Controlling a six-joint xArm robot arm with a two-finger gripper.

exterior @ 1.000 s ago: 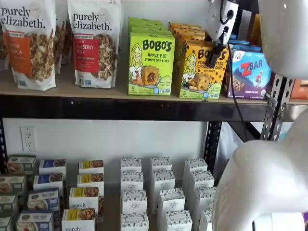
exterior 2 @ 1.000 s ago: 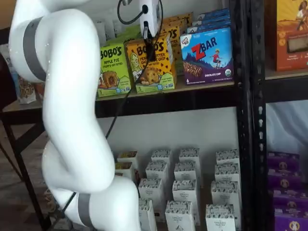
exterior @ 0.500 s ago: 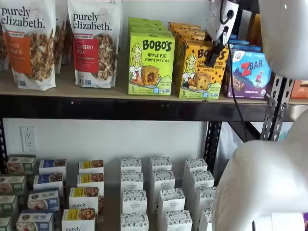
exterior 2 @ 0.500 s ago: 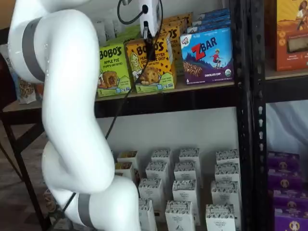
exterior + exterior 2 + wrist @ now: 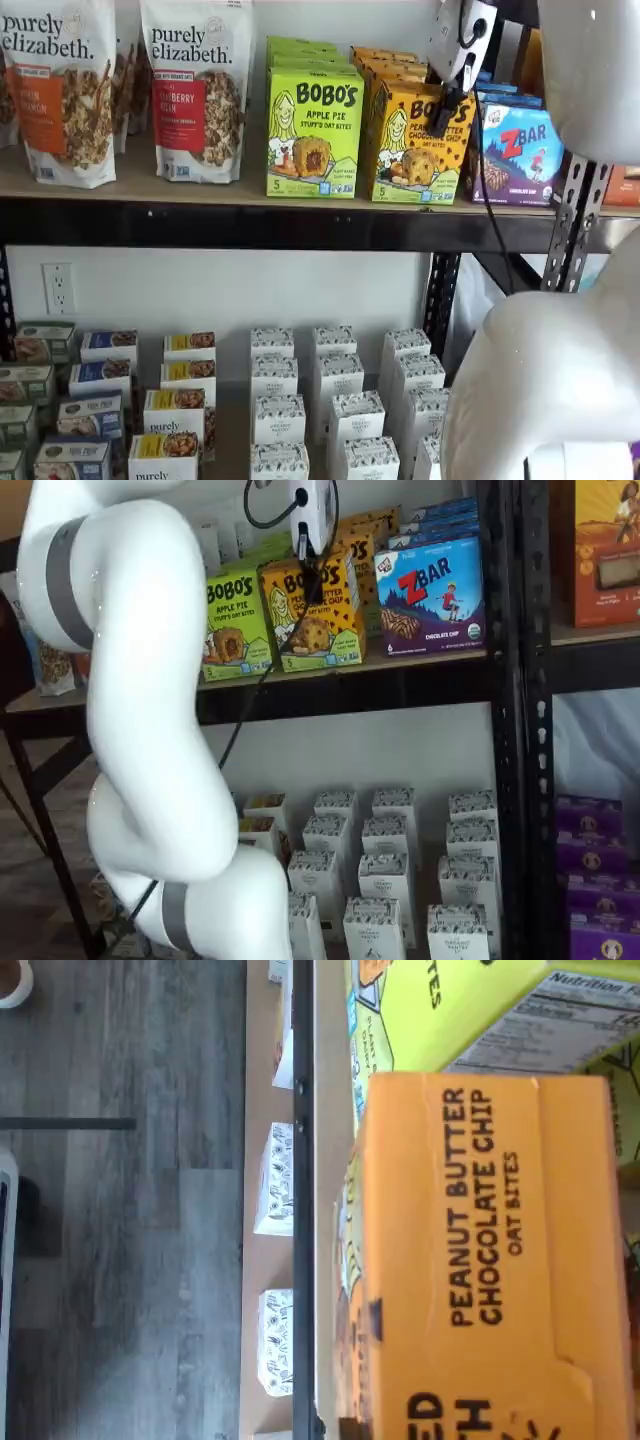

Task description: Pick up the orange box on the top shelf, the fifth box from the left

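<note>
The orange box [image 5: 405,150] stands at the front of its row on the top shelf [image 5: 200,225], between a lime-green Bobo's box and a blue ZBar box. It shows in both shelf views [image 5: 335,630]. My gripper [image 5: 440,118] comes down from above onto the box's front top edge, and a black finger lies against its face. It is shut on the orange box, which sits slightly raised and tilted. It also shows in a shelf view [image 5: 307,578]. The lower right of the wrist view is filled by the box's orange top panel [image 5: 480,1260], very close.
The lime-green Bobo's Apple Pie box [image 5: 313,135] and the ZBar box [image 5: 520,150] stand tight on either side. Granola bags [image 5: 195,90] stand further left. More orange boxes sit behind. A black upright [image 5: 505,680] stands right. Small boxes [image 5: 280,400] stand below. My white arm [image 5: 140,730] fills the foreground.
The orange box has risen and tilted a little in the gripper's hold. The gripper itself has barely moved.
</note>
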